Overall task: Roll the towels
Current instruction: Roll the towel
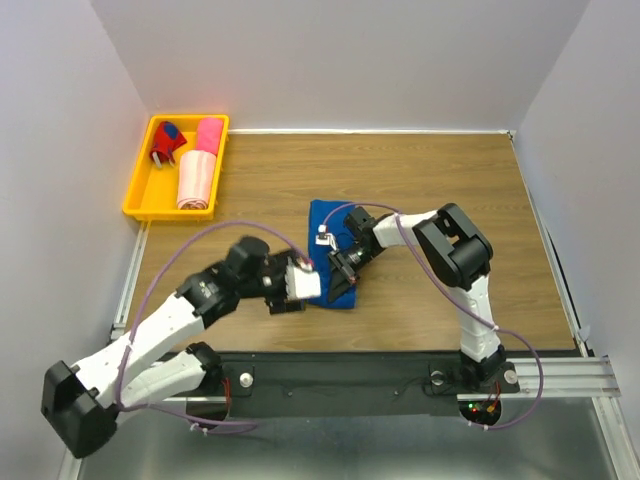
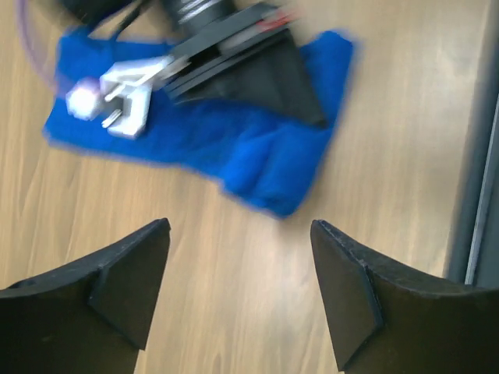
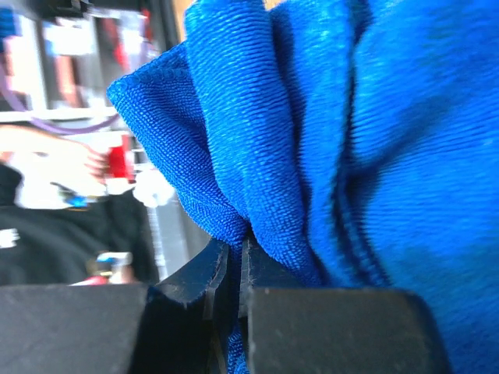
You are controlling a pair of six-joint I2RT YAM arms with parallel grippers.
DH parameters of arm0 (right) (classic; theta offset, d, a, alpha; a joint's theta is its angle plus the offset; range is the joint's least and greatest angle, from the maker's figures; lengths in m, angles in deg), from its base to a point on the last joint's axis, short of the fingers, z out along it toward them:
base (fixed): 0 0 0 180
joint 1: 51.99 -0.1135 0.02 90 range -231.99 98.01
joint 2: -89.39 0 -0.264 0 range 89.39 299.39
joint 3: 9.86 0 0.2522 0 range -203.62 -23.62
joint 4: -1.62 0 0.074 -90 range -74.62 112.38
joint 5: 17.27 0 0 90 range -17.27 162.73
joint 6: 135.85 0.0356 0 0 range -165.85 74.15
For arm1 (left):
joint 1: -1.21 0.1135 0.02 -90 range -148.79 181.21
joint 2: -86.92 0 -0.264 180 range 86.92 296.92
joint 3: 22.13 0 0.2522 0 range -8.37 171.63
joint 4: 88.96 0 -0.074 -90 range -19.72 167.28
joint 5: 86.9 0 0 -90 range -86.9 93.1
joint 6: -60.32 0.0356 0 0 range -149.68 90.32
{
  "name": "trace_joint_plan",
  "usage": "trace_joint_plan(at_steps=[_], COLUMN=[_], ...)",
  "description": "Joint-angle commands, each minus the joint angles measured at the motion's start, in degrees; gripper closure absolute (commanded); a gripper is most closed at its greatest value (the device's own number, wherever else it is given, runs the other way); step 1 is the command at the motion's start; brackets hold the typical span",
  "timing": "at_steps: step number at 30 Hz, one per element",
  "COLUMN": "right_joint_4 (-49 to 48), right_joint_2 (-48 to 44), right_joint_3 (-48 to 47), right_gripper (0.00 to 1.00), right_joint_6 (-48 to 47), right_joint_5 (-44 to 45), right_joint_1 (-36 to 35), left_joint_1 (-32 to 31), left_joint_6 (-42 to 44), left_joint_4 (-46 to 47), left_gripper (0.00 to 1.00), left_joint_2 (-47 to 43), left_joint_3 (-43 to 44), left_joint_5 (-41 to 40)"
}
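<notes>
right claw (image 3: 243,261) pinching blue towel (image 1: 322,216), left claw (image 2: 240,234) spread

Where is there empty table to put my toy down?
Free: the bare table behind the blue towel, between the yellow tray and the right wall. Crowded: front middle, where the left tool and right tool meet at the towel.

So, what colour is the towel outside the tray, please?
The towel is royal blue, clearest in the right wrist view.

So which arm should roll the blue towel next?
Left, likely: the right gripper is clamped on a fold of the blue towel; the left gripper hangs open beside it, holding nothing.
</notes>
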Motion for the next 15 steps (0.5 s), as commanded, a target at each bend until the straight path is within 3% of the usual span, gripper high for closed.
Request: trace_joint_plan(at_steps=[1, 7, 15], right_joint_4=[2.2, 4.3, 6.1], right_joint_2=[4.1, 7.0, 9.0], right_joint_3=[-2.3, -3.8, -5.0], right_gripper=[0.99, 0.99, 0.99], right_joint_6=[1.5, 0.8, 0.0], right_joint_5=[-1.4, -3.9, -6.2], right_joint_1=[0.6, 1.1, 1.4], left_joint_1=[-13.9, -23.4, -26.7], left_joint_6=[2.5, 8.9, 12.9], left_joint_4=[8.7, 16.5, 26.2], left_gripper=[0.14, 0.11, 0.19], left_joint_2=[-1.5, 4.1, 13.9], left_joint_3=[-7.0, -9.8, -11.4], left_joint_5=[-15.3, -21.7, -26.2])
